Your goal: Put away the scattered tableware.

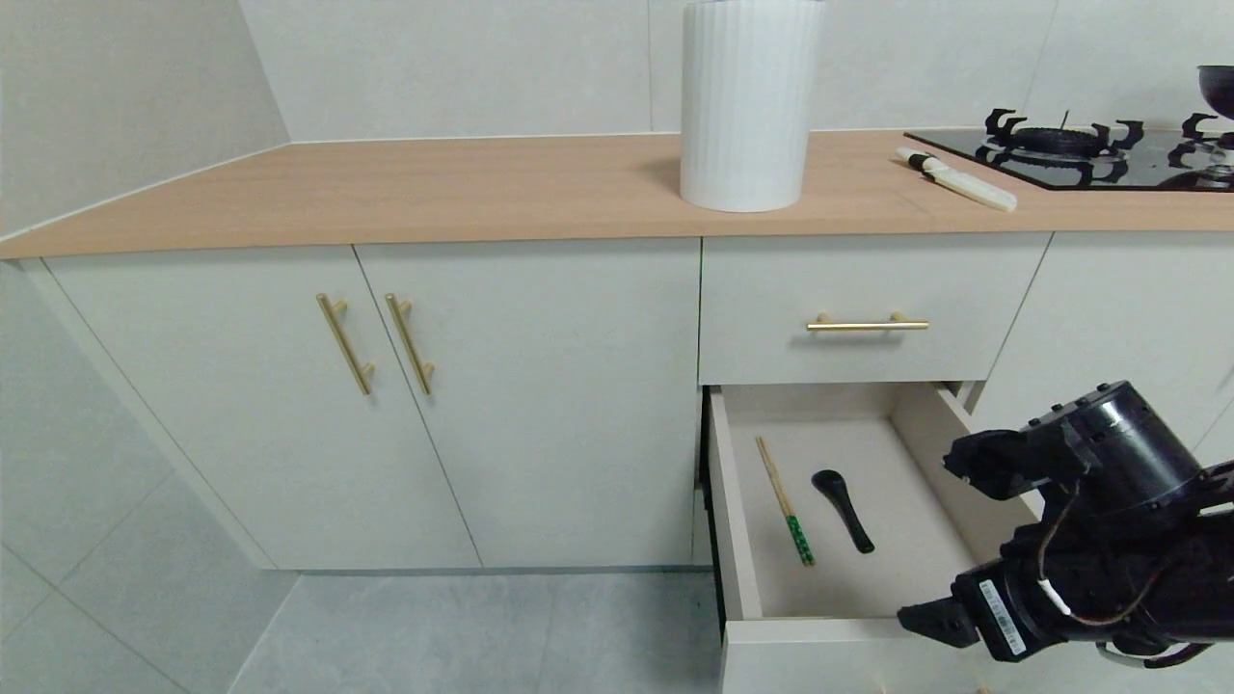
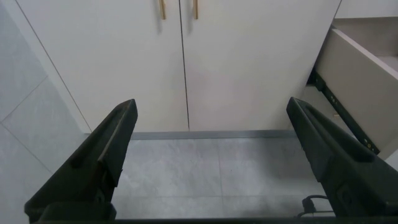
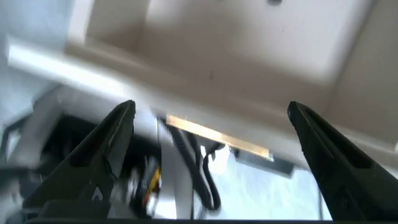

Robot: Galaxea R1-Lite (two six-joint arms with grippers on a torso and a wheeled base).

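The lower drawer (image 1: pixel 733 520) stands pulled out under the counter. Inside it lie a pair of wooden chopsticks with green ends (image 1: pixel 786 501) and a black spoon (image 1: pixel 844 509), side by side. A slim white object with a black band rests on the wooden counter beside the stove. My right gripper (image 1: pixel 935 540) hangs at the drawer's front right corner, open and holding nothing. In the right wrist view that gripper (image 3: pixel 211 112) spreads wide over the drawer's front edge and its gold handle (image 3: pixel 217 138). My left gripper (image 2: pixel 211 109) is open and empty, low over the floor before the cabinet doors (image 2: pixel 186 62).
A tall white ribbed container (image 1: pixel 744 104) stands on the counter above the drawers. The black gas stove (image 1: pixel 1089 149) fills the counter's right end. The upper drawer with its gold handle (image 1: pixel 868 326) is shut. Two shut cabinet doors (image 1: pixel 386 405) lie to the left.
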